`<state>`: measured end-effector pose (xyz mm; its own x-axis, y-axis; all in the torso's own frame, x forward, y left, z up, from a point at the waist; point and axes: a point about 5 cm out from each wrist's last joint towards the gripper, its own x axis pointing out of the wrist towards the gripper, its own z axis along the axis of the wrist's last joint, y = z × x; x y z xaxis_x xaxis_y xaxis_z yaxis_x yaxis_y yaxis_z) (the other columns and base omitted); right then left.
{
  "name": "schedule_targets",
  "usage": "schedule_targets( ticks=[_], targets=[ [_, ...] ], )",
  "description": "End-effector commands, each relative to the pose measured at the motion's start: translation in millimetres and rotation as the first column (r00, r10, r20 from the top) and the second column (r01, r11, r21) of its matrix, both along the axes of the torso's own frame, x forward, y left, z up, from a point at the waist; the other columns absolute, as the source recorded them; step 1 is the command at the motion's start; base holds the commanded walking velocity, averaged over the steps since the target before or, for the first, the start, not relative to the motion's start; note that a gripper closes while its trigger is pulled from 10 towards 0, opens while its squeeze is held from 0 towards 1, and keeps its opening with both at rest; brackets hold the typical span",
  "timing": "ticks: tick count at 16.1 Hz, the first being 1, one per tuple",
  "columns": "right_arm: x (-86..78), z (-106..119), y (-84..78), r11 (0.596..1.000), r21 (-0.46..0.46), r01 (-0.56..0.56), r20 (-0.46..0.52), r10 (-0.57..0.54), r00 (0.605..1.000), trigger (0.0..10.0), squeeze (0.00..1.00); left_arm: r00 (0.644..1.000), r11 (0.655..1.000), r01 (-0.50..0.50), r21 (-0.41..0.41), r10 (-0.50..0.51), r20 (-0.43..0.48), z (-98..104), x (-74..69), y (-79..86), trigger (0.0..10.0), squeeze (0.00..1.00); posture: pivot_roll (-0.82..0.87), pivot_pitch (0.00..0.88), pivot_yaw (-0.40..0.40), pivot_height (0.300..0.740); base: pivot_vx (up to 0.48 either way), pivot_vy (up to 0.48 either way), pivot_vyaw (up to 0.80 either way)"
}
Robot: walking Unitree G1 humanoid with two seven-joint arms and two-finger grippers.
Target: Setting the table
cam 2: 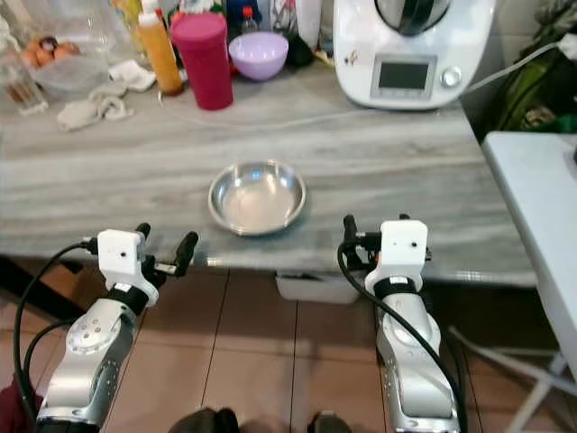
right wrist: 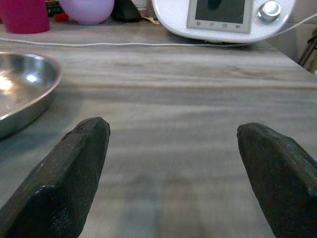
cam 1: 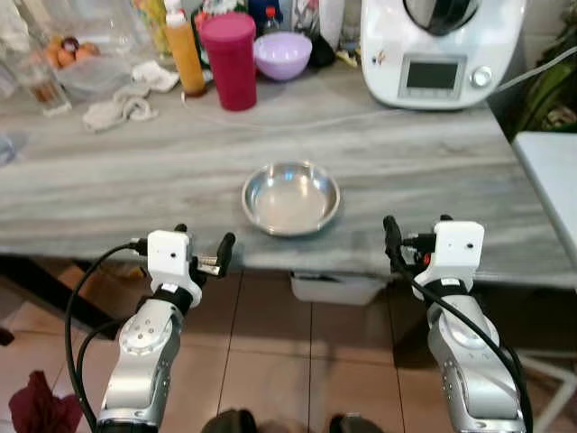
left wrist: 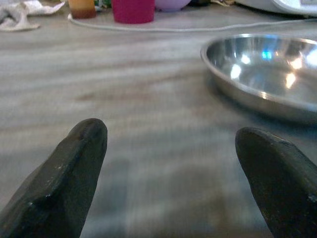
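Observation:
A shallow steel bowl (cam 1: 290,198) sits empty near the front edge of the grey wood-grain table (cam 1: 135,171). My left gripper (cam 1: 204,236) hovers at the table's front edge, just left of the bowl, open with nothing between its fingers. In the left wrist view the bowl (left wrist: 267,74) lies ahead, beside one fingertip (left wrist: 89,144). My right gripper (cam 1: 416,224) is open too, at the front edge to the right of the bowl. The right wrist view has the bowl's rim (right wrist: 25,89) ahead, off to one side.
At the back stand a magenta cup (cam 1: 229,59), a purple bowl (cam 1: 282,54), an orange bottle (cam 1: 185,54), a glass bowl of eggs (cam 1: 77,59), a crumpled cloth (cam 1: 117,108) and a white kitchen appliance (cam 1: 442,50). A white cable (cam 1: 315,119) crosses the table. A white side table (cam 1: 550,180) is at right.

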<state>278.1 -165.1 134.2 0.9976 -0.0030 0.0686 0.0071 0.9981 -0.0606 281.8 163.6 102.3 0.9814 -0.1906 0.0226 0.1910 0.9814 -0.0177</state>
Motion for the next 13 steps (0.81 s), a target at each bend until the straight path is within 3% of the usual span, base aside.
schedule_targets(
  ticks=[1, 13],
  targets=[
    [-1.6, 3.9, 2.1, 1.000, 0.011, -0.011, 0.016, 0.011, 1.000, 10.0, 0.00, 0.999, 1.000, -0.019, 0.012, 0.019, -0.028, -5.3, -2.8, 3.9, 10.0, 0.00, -0.16, 0.125, 0.060, 0.740, -0.360, 0.000, 0.00],
    [-2.7, 3.7, 9.2, 0.999, 0.025, -0.033, 0.011, 0.033, 0.999, 10.0, 0.00, 1.000, 1.000, -0.004, 0.024, 0.004, -0.024, -1.8, -1.5, 2.1, 10.0, 0.00, -0.16, 0.124, 0.060, 0.740, -0.382, 0.000, 0.00]
  ],
)
